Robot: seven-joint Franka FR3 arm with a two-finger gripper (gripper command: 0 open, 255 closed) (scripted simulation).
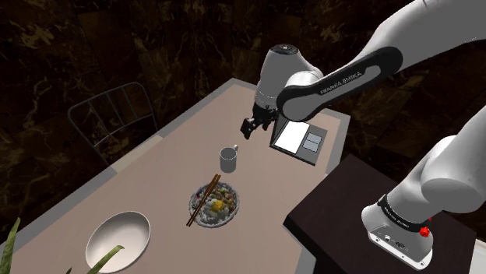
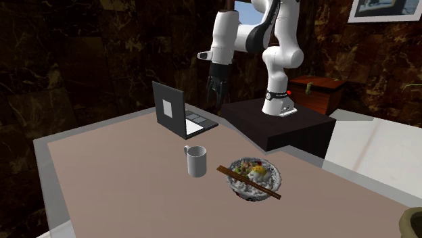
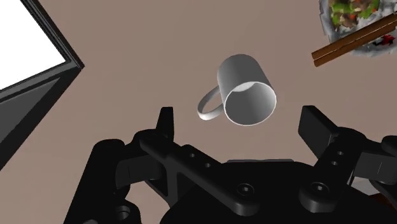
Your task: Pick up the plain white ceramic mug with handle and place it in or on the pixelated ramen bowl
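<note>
hovering well above the brown surface [image 1: 156, 167] with fingers [image 3: 167, 124] spread wide apart, clasping nothing. looking down between them at the white mug [image 3: 245, 89], standing upright on the surface with its mouth open to the fingers, just ahead of the fingertips and roughly centred in the gap, far below. handle [image 3: 207, 109] pointing toward the finger nearer the open laptop [image 3: 32, 57], so lying roughly along the closing line rather than across it. likely calling for a wrist turn or a grip on the rim before closing. long axis vertical, hence a straight drop from here. beyond the other finger, close beside the mug, the ramen bowl [image 3: 356, 16] with chopsticks [image 3: 353, 41] laid across it.
</note>
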